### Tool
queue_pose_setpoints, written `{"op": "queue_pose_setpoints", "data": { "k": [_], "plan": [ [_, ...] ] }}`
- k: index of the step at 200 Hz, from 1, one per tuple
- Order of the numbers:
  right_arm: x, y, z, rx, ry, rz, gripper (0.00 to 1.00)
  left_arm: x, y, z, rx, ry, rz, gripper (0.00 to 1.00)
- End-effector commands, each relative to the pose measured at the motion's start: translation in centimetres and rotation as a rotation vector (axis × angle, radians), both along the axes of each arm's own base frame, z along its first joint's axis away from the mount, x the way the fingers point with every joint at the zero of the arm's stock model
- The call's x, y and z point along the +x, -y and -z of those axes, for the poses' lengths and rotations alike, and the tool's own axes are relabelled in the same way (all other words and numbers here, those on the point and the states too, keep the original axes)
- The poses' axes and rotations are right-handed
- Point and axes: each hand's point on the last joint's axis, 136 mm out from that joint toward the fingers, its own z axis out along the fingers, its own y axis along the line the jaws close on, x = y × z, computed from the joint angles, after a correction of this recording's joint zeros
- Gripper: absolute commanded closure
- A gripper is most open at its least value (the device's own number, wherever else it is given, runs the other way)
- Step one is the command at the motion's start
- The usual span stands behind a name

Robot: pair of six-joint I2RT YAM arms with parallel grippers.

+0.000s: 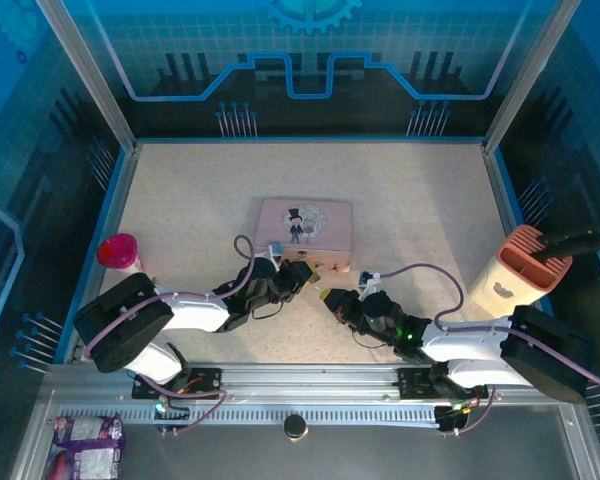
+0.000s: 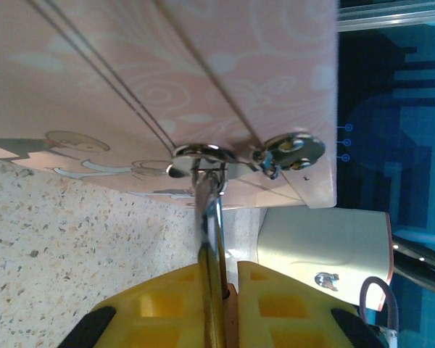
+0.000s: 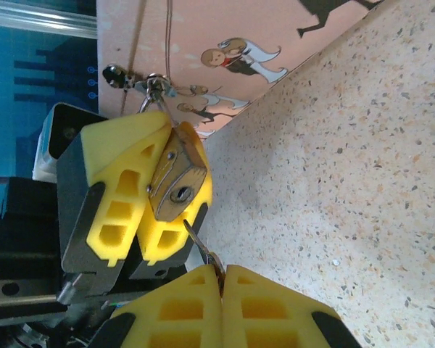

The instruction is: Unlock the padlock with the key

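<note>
On the speckled bench (image 1: 420, 200), the pink box (image 1: 303, 225) sits mid-field, and both arms meet just in front of its near edge. The left gripper (image 2: 221, 290) is clamped on the padlock (image 3: 175, 181), which hangs by its shackle (image 2: 212, 232) from the hasp (image 2: 199, 154) on the box front. The right gripper (image 3: 221, 279) is pinched shut on the key (image 3: 197, 238). We judge the coming move turns on one thing: the keyhole (image 3: 180, 194) faces the right gripper, with the key tip just short of it and a little to one side. The key's long axis slants toward the lock's end face rather than running square into it. The right wrist view gives us keyhole and key together. The left wrist view instead shows the shackle threaded through the hasp, the lock body a mere sliver. From above, the key is too small to tell.
</note>
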Motion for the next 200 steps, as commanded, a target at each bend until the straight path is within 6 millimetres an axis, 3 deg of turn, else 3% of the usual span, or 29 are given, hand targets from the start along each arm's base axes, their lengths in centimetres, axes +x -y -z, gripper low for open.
{"op": "queue_pose_setpoints", "data": {
  "k": [1,123,200],
  "plan": [
    [0.2,-0.1,-0.4,0.074,-0.019,0.011,1.00,0.2,1.4,-4.8,-0.176,0.124,0.048,1.00],
    [0.4,1.2,-1.4,0.092,-0.008,0.047,1.00,0.5,1.8,-3.9,-0.226,0.097,0.055,1.00],
    [0.6,1.8,-0.9,0.127,-0.041,0.075,1.00,0.4,1.7,-3.9,-0.238,0.099,0.058,1.00]
  ]
}}
